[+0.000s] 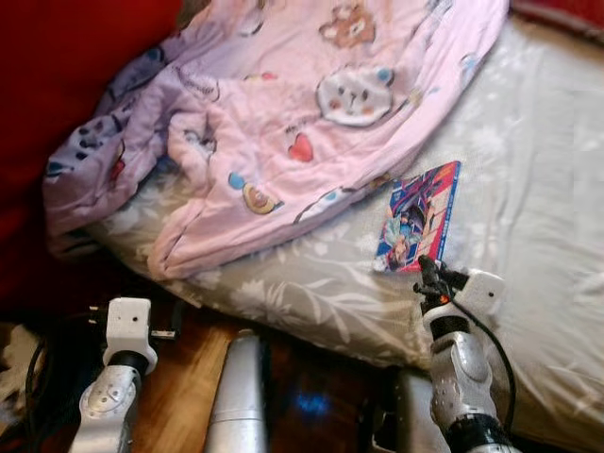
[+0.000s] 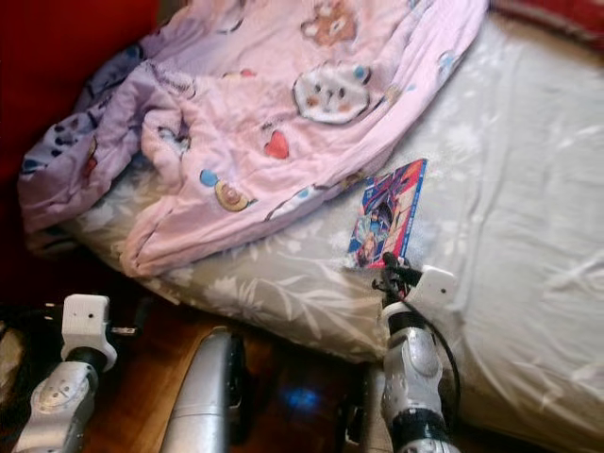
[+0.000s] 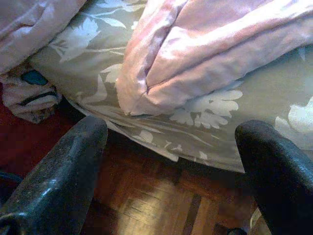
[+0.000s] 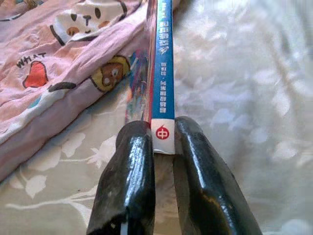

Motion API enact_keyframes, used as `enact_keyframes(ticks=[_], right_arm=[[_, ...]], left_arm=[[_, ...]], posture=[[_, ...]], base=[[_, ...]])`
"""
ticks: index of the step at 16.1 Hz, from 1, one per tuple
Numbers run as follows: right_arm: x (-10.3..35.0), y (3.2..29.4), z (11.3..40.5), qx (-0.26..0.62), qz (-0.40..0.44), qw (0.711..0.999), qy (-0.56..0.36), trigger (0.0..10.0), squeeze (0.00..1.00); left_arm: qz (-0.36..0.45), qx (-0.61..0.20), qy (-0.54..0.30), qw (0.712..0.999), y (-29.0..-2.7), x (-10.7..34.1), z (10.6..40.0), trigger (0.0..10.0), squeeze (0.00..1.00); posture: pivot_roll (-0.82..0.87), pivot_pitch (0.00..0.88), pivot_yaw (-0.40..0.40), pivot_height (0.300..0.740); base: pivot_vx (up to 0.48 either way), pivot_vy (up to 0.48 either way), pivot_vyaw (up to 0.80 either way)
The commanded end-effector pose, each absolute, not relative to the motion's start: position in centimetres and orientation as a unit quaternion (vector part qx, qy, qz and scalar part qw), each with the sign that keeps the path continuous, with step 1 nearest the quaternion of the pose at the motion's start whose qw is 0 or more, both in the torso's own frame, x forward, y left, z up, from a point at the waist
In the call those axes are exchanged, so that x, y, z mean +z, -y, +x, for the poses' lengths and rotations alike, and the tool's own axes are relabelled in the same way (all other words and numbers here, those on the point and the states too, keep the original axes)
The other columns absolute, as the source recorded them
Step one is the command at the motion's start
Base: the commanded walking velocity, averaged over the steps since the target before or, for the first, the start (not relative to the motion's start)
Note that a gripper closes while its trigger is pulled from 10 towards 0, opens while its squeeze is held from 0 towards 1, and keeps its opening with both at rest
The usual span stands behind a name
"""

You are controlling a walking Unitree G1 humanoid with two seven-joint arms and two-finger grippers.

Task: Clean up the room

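Right wrist view: on the grey floral bed sheet (image 1: 528,170), beside the pink cartoon blanket (image 1: 311,104), the right gripper (image 4: 163,142) pinches only the comic book (image 1: 420,217) spine's end; that thin hold might slip on lifting. Left gripper (image 3: 171,171) gapes idle over floor.

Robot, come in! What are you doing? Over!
Right tool shut on thin colourful comic book, on grey floral mattress. Left tool open above floor. Pink cartoon blanket beside book.

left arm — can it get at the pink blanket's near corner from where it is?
Probably yes. The left gripper hangs open over the wood floor beside the bed, facing the pink blanket corner, with nothing between. The right gripper is shut on the book.
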State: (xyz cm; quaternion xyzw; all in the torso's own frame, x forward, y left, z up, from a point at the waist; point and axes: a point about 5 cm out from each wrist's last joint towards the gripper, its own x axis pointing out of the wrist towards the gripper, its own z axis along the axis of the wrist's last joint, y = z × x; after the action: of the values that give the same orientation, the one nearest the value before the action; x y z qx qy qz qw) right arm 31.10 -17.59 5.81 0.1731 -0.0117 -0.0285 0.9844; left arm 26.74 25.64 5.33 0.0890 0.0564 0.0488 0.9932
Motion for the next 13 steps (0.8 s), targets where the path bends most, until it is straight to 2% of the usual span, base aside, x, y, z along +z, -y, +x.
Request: enact_keyframes(ticks=[1, 5, 13], right_arm=[[6.2, 18.0, 30.9, -0.029, 0.151, 0.988, 0.023, 10.0, 0.0], [6.0, 19.9, 30.5, -0.044, 0.103, 0.994, 0.017, 10.0, 0.0], [5.2, 20.1, 30.8, -0.05, 0.089, 0.995, -0.017, 10.0, 0.0]], left_arm=[[0.086, 0.064, -0.074, 0.991, -26.0, 4.4, 26.2, 10.0, 0.0], [0.071, 0.078, -0.076, 0.992, -25.2, 3.6, 26.8, 10.0, 0.0], [0.06, 0.098, -0.129, 0.985, -25.4, 1.1, 25.9, 10.0, 0.0]], posture=[[0.21, 0.169, -0.016, 0.611], [0.18, 0.118, -0.044, 0.611], [0.18, 0.075, -0.053, 0.697]], base=[[0.0, 0.0, 0.0], [0.0, 0.0, 0.0], [0.0, 0.0, 0.0]])
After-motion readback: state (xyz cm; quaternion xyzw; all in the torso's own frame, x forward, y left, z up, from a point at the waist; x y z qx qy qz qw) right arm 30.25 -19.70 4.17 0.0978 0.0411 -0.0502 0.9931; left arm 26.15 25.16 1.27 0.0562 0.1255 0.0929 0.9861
